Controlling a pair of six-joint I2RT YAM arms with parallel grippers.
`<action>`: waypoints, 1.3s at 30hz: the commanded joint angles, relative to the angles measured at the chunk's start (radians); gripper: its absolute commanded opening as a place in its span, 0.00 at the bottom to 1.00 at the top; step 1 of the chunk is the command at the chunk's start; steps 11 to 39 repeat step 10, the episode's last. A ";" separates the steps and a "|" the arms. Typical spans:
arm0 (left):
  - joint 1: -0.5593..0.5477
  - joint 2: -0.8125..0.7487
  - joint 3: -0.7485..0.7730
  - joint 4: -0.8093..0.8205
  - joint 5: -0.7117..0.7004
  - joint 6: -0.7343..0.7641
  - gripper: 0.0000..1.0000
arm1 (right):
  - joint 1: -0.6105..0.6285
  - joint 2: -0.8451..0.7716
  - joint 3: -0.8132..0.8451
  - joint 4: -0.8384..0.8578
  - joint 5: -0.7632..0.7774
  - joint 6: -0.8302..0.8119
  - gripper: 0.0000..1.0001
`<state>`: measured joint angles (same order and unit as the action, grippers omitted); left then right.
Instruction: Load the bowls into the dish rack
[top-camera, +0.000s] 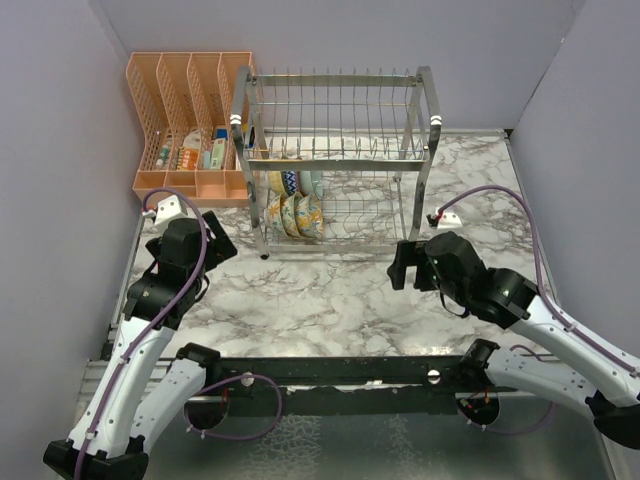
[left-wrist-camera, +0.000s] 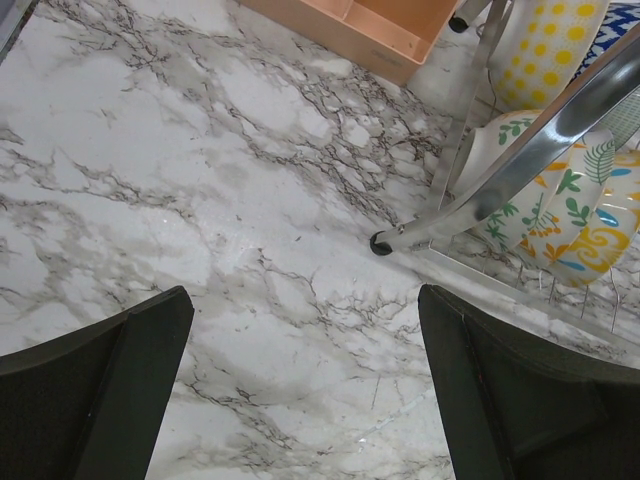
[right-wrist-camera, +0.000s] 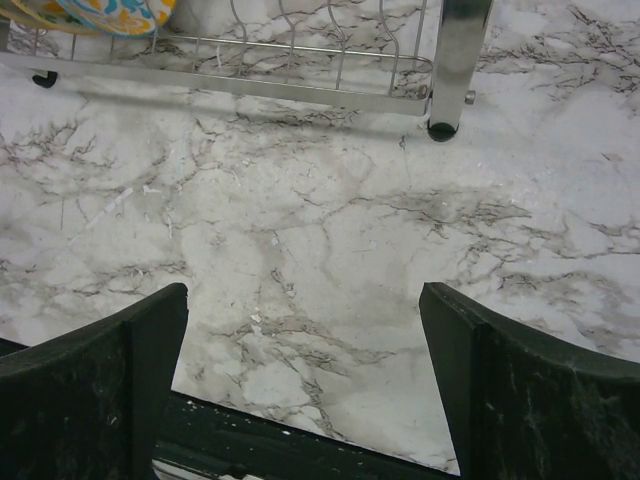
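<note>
The chrome wire dish rack (top-camera: 335, 150) stands at the back middle of the marble table. Several patterned bowls (top-camera: 294, 212) stand on edge in its lower tier at the left. In the left wrist view the bowls (left-wrist-camera: 560, 225) show behind a chrome rack post (left-wrist-camera: 530, 160), with a yellow-dotted one (left-wrist-camera: 550, 45) above. The right wrist view shows the rack's lower frame (right-wrist-camera: 250, 85) and a bowl's edge (right-wrist-camera: 110, 14). My left gripper (top-camera: 213, 243) is open and empty over bare table left of the rack. My right gripper (top-camera: 402, 264) is open and empty in front of the rack's right side.
A peach plastic slotted organizer (top-camera: 190, 120) with small items stands left of the rack against the back wall. Grey walls close in the left, back and right. A black rail (top-camera: 340, 372) runs along the table's near edge.
</note>
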<state>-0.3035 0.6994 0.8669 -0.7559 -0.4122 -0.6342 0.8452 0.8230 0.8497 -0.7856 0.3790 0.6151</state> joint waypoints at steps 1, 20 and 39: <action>-0.003 -0.001 0.016 -0.001 -0.021 -0.001 0.99 | 0.008 -0.018 0.031 -0.013 0.051 -0.016 1.00; -0.003 0.031 0.054 -0.019 -0.011 0.024 0.99 | 0.008 -0.009 0.026 0.006 0.031 -0.021 1.00; -0.003 0.031 0.054 -0.019 -0.011 0.024 0.99 | 0.008 -0.009 0.026 0.006 0.031 -0.021 1.00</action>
